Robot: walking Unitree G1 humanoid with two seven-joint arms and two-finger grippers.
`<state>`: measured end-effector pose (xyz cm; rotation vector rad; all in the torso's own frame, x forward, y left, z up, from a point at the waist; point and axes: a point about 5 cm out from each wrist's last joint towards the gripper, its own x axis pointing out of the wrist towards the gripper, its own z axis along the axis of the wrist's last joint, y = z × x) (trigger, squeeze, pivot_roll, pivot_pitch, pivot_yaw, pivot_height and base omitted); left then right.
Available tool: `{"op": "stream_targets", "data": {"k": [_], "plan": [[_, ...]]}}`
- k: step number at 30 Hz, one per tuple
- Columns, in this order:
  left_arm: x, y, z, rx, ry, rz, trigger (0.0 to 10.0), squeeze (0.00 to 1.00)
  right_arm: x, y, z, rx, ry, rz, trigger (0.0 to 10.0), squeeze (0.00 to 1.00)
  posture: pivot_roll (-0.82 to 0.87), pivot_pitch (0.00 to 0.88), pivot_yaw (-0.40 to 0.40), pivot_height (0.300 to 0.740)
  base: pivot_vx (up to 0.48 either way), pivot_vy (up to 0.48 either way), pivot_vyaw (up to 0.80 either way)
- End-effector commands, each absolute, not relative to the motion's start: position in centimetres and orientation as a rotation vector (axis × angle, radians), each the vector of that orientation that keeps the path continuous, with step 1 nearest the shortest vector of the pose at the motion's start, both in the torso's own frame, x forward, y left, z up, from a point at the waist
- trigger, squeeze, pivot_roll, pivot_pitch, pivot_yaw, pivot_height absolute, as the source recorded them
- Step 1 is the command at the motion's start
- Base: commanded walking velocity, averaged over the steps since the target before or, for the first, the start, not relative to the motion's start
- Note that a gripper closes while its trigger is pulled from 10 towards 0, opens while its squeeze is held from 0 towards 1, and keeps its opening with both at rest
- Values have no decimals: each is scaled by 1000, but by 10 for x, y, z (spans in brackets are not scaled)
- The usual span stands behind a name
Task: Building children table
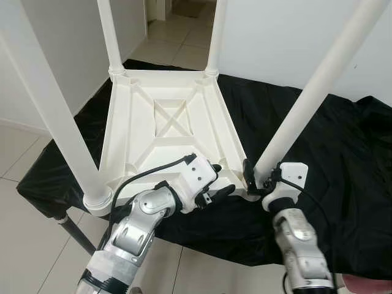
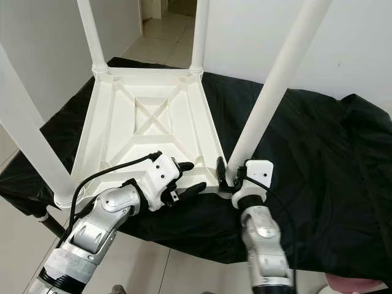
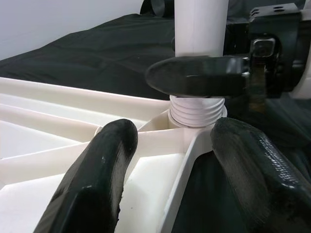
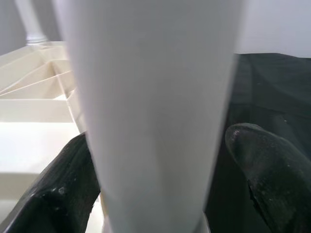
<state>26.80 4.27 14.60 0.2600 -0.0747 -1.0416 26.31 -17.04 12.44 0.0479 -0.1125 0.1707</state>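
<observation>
Item: white plastic children's table top (image 1: 168, 122), lying upside down on a counter covered by a black cloth (image 1: 343, 159), ribbed underside facing up, with a crossed brace showing at its centre.

Legs: four white legs are standing upward from the corners. Two far legs, far left leg (image 1: 111, 37) and far right leg (image 1: 215, 33), are sitting in their sockets at the far edge. The near left leg (image 1: 58, 116) is rising from a round collar at the near left corner. The near right leg (image 1: 318, 86) is leaning outward to the right, its threaded lower end showing at the near right corner socket (image 3: 197, 109) in the left wrist view.

Left tool (image 1: 215, 184): reaching over the near edge of the table top beside the near right corner, fingers (image 3: 97, 179) spread apart and gripping nothing, one over the ribbed underside and the other over the cloth just outside the rim.

Right tool (image 1: 252, 180): sitting at the base of the near right leg, its fingers (image 4: 267, 170) lying on either side of the leg just above the socket. Whether they are pressing on the leg cannot be told.

Surroundings: pale tiled floor (image 1: 18, 153) lying around the counter; white walls standing behind it.
</observation>
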Motion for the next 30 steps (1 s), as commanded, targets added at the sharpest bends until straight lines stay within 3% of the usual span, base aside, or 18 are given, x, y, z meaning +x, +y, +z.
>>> {"op": "stream_targets", "data": {"k": [1,12,13,14,15,27,28,30], "plan": [[269,43,146,259,-73,-993,10000,0,263,-173,119,57,-81,251,10000,0,-32,0,-65,740,0,0,0],[269,42,147,259,-75,-999,10000,0,275,-180,116,-60,-43,459,10000,0,-29,0,-54,740,0,0,0],[269,42,148,260,-76,-1000,10000,0,277,-180,115,-70,-40,466,7961,0,-29,0,-54,740,0,0,0],[270,42,148,262,-77,-1001,10000,0,279,-180,115,-77,-40,482,902,0,-29,0,-54,740,0,0,0],[270,42,149,262,-78,-1000,10000,0,282,-180,115,-83,-41,484,0,0,-24,0,-54,740,0,0,0],[270,43,149,263,-77,-993,10000,0,281,-184,111,-50,-40,488,0,0,-21,0,-57,740,0,0,0],[271,43,149,262,-79,-993,10000,0,281,-184,110,-44,-41,477,10000,0,-22,0,-58,740,0,0,0],[271,42,150,262,-81,-994,10000,0,281,-184,110,-37,-42,464,10000,0,-22,0,-58,740,0,0,0]]}}
